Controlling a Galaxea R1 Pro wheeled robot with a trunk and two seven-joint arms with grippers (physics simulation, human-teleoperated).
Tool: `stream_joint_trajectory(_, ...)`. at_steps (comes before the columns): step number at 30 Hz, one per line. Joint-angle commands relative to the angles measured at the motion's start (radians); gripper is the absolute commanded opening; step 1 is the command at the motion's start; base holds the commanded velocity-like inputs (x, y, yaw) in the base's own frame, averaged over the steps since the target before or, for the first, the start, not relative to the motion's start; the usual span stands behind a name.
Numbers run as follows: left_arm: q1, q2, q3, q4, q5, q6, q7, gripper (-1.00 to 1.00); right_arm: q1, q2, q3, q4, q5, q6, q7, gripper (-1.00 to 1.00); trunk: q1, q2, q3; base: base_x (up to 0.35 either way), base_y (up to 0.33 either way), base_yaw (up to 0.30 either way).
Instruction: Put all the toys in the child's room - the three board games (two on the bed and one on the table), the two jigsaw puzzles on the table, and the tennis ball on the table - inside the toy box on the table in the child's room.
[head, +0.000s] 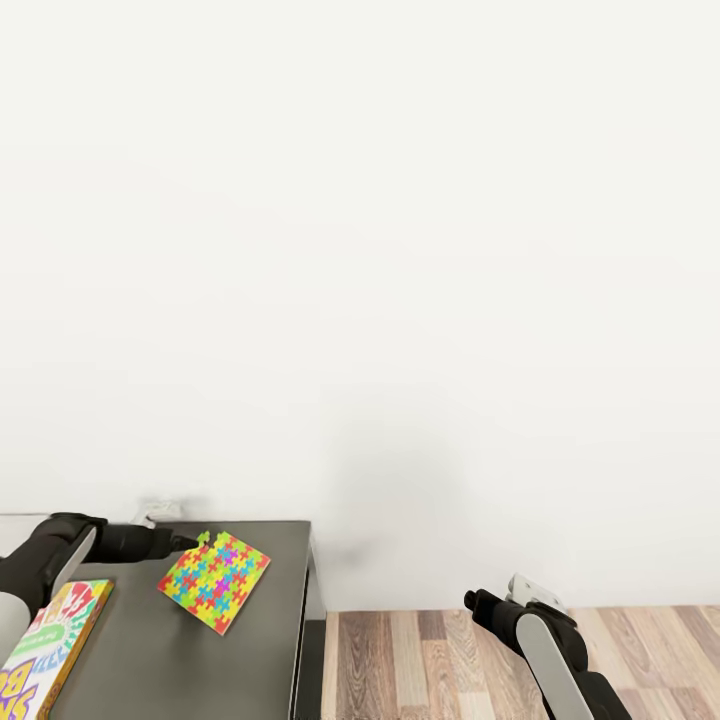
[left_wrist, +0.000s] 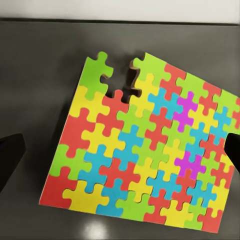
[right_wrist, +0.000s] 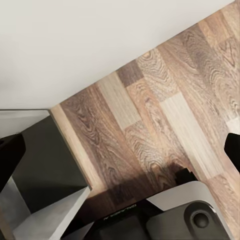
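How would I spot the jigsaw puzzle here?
Find the dark-grey desk wing against the white wall. The jigsaw puzzle lies flat on it, just ahead of the left gripper. Unlike the thicker game box nearby, it is a thin multicoloured mosaic square.

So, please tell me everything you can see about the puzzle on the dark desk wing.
The puzzle is a thin, flat, roughly square sheet of interlocking pieces in red, yellow, green, blue and some purple. It looks like card. One piece is missing at an edge, leaving a notch. It lies flat on the dark-grey wing, turned at an angle to the edges, near the wall. The left gripper is close to its notched edge, fingers spread to either side; whether it touches is unclear.
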Motion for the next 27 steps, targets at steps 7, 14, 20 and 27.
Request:
stream_joint_trajectory(7,-0.002,0.002,-0.004,-0.001,0.007,-0.006,-0.004,1.0,-0.001,-0.001,0.002,-0.001,-0.009,0.001,-0.01,1.0,0.001,-0.002,-0.014,0.0,0.0,0.0)
stream_joint_trajectory(14,-0.002,0.002,-0.003,-0.001,0.007,-0.013,-0.004,1.0,-0.001,-0.001,0.002,-0.001,-0.009,0.001,-0.01,1.0,0.001,-0.002,-0.025,0.0,0.0,0.0)
stream_joint_trajectory(20,-0.002,0.002,-0.003,-0.001,0.007,-0.014,-0.004,1.0,-0.001,-0.001,0.002,0.0,-0.009,0.001,-0.01,1.0,0.001,-0.002,-0.035,0.0,0.0,0.0)
stream_joint_trajectory(27,-0.002,0.0,-0.004,-0.001,0.007,-0.015,-0.003,1.0,-0.001,-0.001,0.002,0.0,-0.009,0.001,-0.01,1.0,0.001,-0.002,-0.047,0.0,0.0,0.0)
